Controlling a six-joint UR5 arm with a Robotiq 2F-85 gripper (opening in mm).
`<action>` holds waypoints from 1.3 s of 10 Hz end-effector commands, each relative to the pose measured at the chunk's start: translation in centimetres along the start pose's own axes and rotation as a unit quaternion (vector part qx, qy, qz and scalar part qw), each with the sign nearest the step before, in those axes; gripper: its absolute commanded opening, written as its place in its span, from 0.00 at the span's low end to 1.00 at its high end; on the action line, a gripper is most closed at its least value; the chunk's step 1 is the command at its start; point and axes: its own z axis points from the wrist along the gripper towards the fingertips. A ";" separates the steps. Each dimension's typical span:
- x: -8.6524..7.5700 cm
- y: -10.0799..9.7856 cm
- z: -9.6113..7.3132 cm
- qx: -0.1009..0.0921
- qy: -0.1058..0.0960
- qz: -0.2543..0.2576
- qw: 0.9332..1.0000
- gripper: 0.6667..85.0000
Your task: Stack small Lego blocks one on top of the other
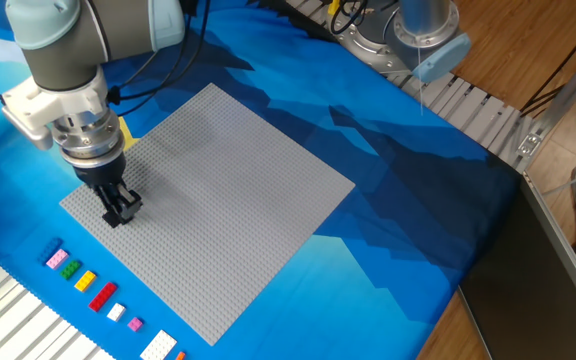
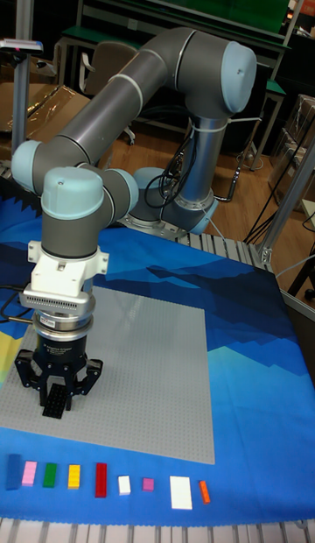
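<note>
My gripper [image 1: 120, 207] [image 2: 54, 405] points straight down over the left corner of the grey baseplate [image 1: 228, 190] [image 2: 149, 368]. It is shut on a flat black Lego block [image 2: 54, 399], which sits at or just above the plate; contact cannot be told. A row of small Lego blocks lies on the blue cloth in front of the plate: pink [image 1: 56, 257] [image 2: 30, 474], green [image 1: 69, 269] [image 2: 51, 476], yellow [image 1: 85, 281] [image 2: 74, 476], red [image 1: 102, 295] [image 2: 101, 479], small white [image 1: 116, 312] [image 2: 124, 484], purple [image 1: 135, 324] [image 2: 148, 484] and orange [image 2: 204, 491].
A blue block [image 2: 12, 471] lies at the row's left end and a larger white block [image 1: 158, 346] [image 2: 181, 492] near its right end. The arm's base [image 1: 408, 30] stands at the back. A metal roller rail [image 1: 478, 110] borders the cloth's far right side.
</note>
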 end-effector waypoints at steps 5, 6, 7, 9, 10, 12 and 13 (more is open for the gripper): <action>-0.6 0.6 -0.7 -0.008 -0.002 0.004 1.000 0.50; -0.7 0.4 -0.9 -0.006 -0.002 0.003 1.000 0.49; -0.9 0.2 -1.0 -0.005 -0.001 0.003 1.000 0.48; -1.2 -0.2 -1.4 -0.002 0.002 0.003 1.000 0.43; -1.3 -0.2 -1.4 -0.001 0.002 0.008 1.000 0.35; -1.4 -0.5 -1.4 0.005 0.000 0.015 1.000 0.27; -1.3 -0.5 -1.3 0.005 0.001 0.025 1.000 0.23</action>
